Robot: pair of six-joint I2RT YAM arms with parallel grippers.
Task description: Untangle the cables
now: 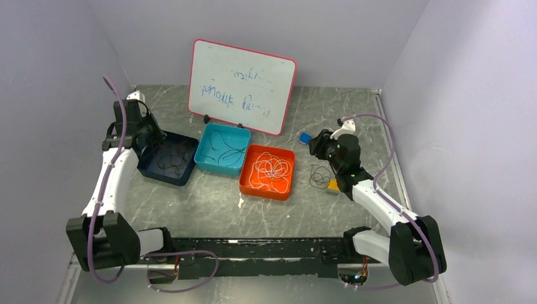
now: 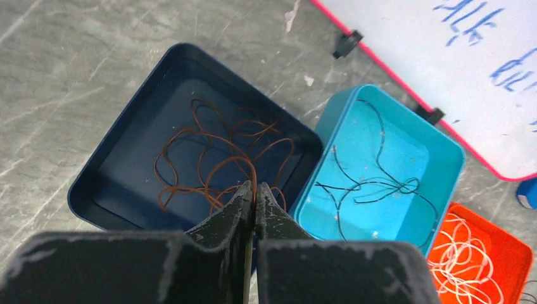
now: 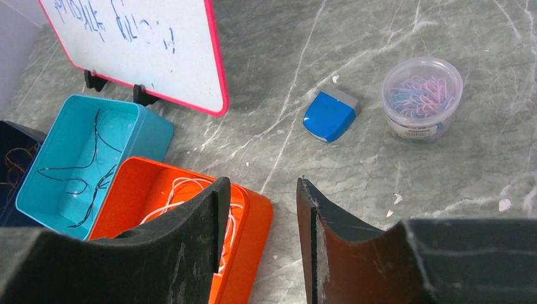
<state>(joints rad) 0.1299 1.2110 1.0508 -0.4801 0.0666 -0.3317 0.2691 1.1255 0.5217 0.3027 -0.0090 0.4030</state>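
Looking down from the top external view, you see the left gripper (image 1: 154, 138) hanging over the far left corner of the navy tray (image 1: 183, 174), which holds the brown cables (image 1: 172, 158). The black cables (image 1: 223, 152) lie in the teal tray (image 1: 204, 136), and the white cables (image 1: 272, 168) lie in the orange tray (image 1: 250, 183). One dark cable loop (image 1: 320, 176) lies loose on the table (image 1: 190, 206), just on the near side of the right gripper (image 1: 315, 147). From here you cannot make out either gripper's fingers, and the scrawl on the whiteboard (image 1: 244, 85) is unreadable. The table is grey and marbled, with pale lilac walls (image 1: 63, 50) around it. In the left wrist view your fingers (image 2: 237, 209) are pressed together above the navy tray's near edge. One brown loop runs right up to the tips, but you cannot tell whether it is pinched. The orange tray is cut off at the corner. In the right wrist view the fingers (image 3: 209, 209) stand apart with nothing between them. One of them covers part of the white cables, and the navy tray is barely in frame. A blue block (image 3: 329, 116) and a clear tub of paper clips (image 3: 421, 98) sit on the table beyond.
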